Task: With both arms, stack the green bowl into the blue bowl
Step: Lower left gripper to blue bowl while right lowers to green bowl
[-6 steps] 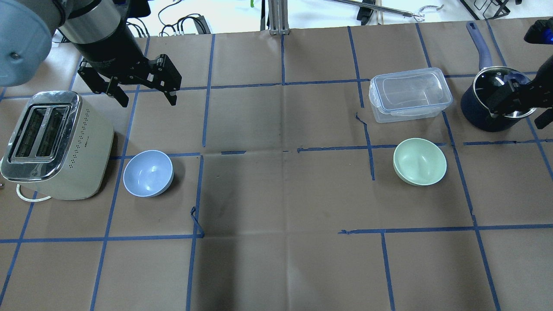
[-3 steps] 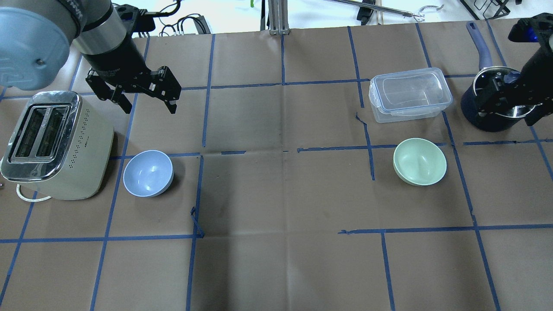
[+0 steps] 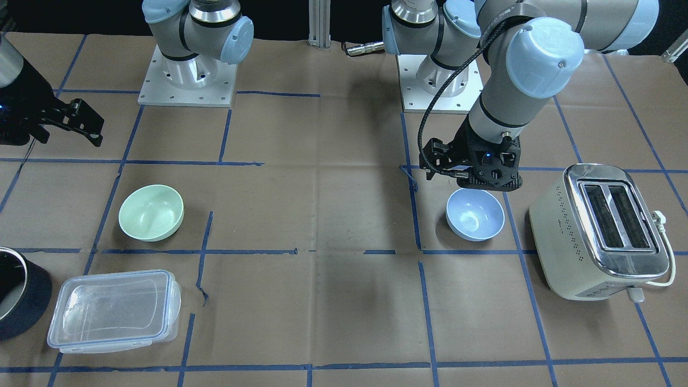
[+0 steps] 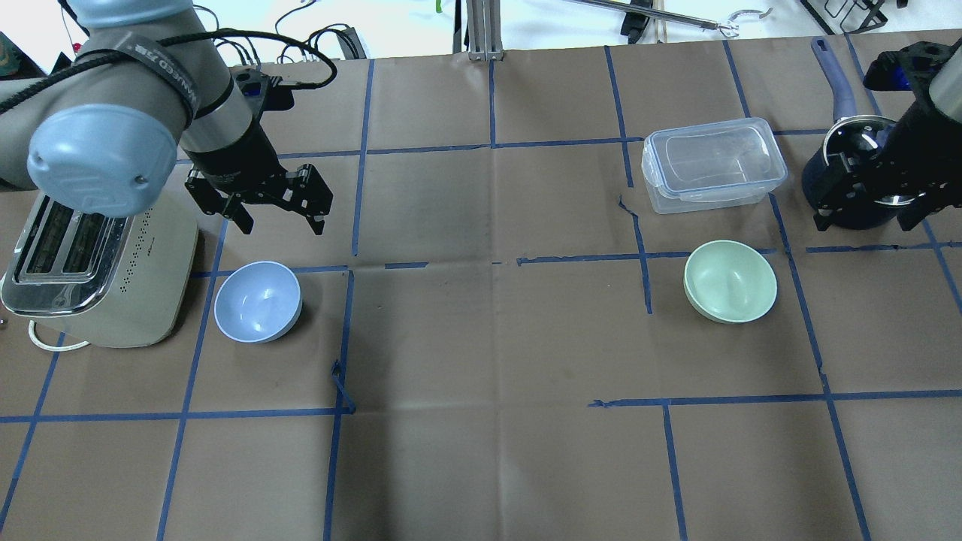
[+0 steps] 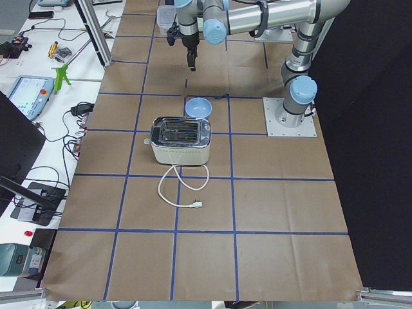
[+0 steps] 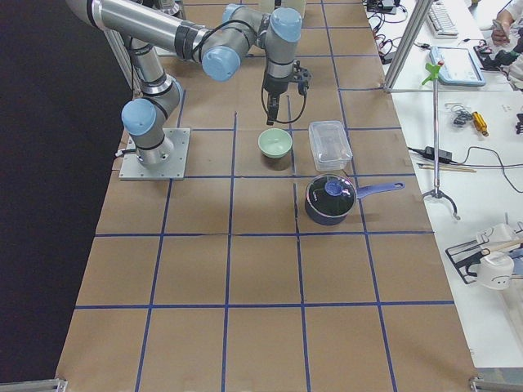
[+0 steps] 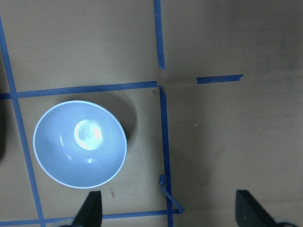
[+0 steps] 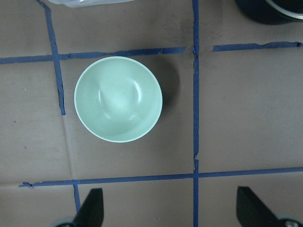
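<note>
Mint-grn bowl [image 4: 730, 281], pale-blu bowl [image 4: 258, 301].

Toaster [image 4: 105, 255] sits at the desk's [image 4: 488, 451] left end, with its cable [image 5: 174, 190] trailing further left. Blue bowl [image 4: 258, 301] is just right of the toaster, not touching. Green bowl [image 4: 730, 281] is on the right half, well apart from the blue bowl. Food container [image 4: 712, 164] lies just behind the green bowl, on the side away from the robot. Saucepan [image 6: 330, 201] is right of the container, handle pointing away from the robot. Left tool [image 4: 282, 225] hangs near the blue bowl.
</note>
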Controlling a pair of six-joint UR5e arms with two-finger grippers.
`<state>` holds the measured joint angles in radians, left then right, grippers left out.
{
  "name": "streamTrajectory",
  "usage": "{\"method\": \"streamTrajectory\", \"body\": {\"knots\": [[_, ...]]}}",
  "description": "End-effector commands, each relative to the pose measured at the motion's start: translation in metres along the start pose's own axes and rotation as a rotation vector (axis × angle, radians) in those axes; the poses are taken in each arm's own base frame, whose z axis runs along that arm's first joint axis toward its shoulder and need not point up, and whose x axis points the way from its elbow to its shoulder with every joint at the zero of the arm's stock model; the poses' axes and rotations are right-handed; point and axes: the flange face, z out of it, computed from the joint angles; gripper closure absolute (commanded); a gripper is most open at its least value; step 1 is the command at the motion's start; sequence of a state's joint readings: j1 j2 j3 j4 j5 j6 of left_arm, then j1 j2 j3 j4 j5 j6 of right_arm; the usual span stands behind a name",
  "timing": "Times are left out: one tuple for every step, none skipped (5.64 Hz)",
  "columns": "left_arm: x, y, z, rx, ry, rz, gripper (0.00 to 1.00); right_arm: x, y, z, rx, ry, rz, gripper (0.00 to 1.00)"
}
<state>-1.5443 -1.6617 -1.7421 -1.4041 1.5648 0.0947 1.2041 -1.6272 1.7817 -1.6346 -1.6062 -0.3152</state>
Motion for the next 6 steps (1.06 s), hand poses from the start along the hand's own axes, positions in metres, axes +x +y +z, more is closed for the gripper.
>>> {"method": "streamTrajectory", "body": {"knots": [[0.001, 0.007, 0.039, -0.009, 0.001, 0.002, 0.02, 0.0, -0.005, 0.045, 0.026, 0.008, -0.001, 0.0], [0.0, 0.021, 0.076, -0.032, -0.002, 0.03, 0.02, -0.001, -0.008, 0.077, 0.043, 0.011, 0.002, 0.0], [-0.013, 0.024, 0.1, -0.019, -0.004, 0.032, 0.02, -0.002, -0.01, 0.105, 0.041, 0.01, -0.003, 0.0], [-0.033, 0.015, 0.126, -0.019, 0.003, 0.061, 0.03, -0.001, -0.015, 0.123, 0.04, 0.007, 0.0, 0.0], [-0.035, 0.01, 0.147, -0.024, 0.004, 0.061, 0.03, 0.0, -0.022, 0.141, 0.022, -0.001, 0.0, 0.0], [-0.036, 0.006, 0.161, -0.024, 0.004, 0.058, 0.07, 0.003, -0.033, 0.16, 0.018, -0.004, -0.002, 0.0]]}}
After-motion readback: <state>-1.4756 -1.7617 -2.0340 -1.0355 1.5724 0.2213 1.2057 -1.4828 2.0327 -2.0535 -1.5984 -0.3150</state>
